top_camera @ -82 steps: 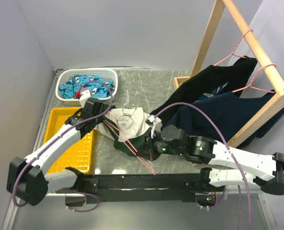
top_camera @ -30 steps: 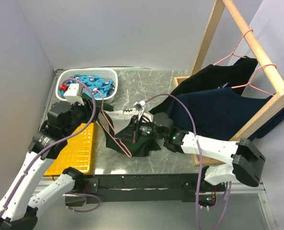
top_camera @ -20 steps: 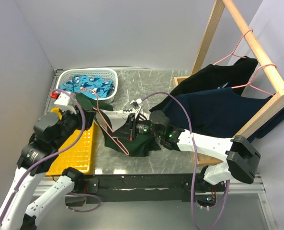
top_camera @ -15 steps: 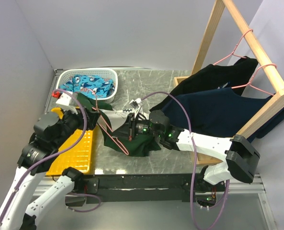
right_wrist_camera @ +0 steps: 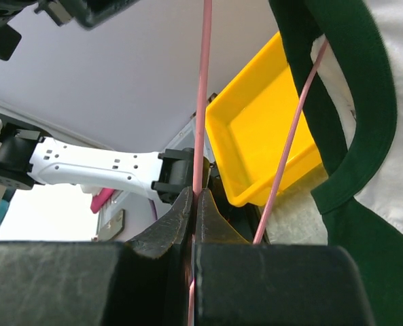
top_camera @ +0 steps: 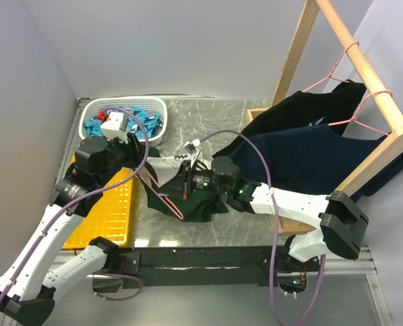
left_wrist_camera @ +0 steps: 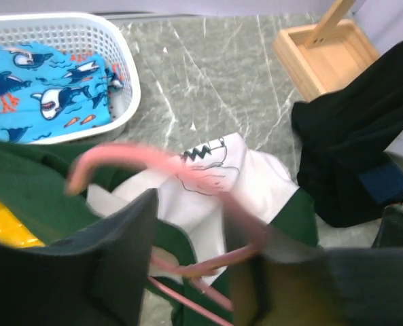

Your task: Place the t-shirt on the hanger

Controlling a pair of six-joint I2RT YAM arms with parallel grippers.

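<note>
In R hand [right_wrist_camera: 193, 198]: hanger [right_wrist_camera: 202, 102] wire

A white plastic basket [top_camera: 126, 100] with a lattice wall stands in the far left corner of the grey marble table top [top_camera: 208, 115]. It holds a bright blue cloth with a shark pattern [left_wrist_camera: 45, 88]. Just in front of the basket lies a yellow plastic tray [top_camera: 113, 204] with a grid floor. On the right stands a light wooden clothes rack [top_camera: 368, 68] with a shallow wooden base box [left_wrist_camera: 330, 64]. A black garment [top_camera: 310, 112] and a navy garment [top_camera: 310, 159] hang from its rail on thin pink wire hangers [top_camera: 351, 47].
</note>
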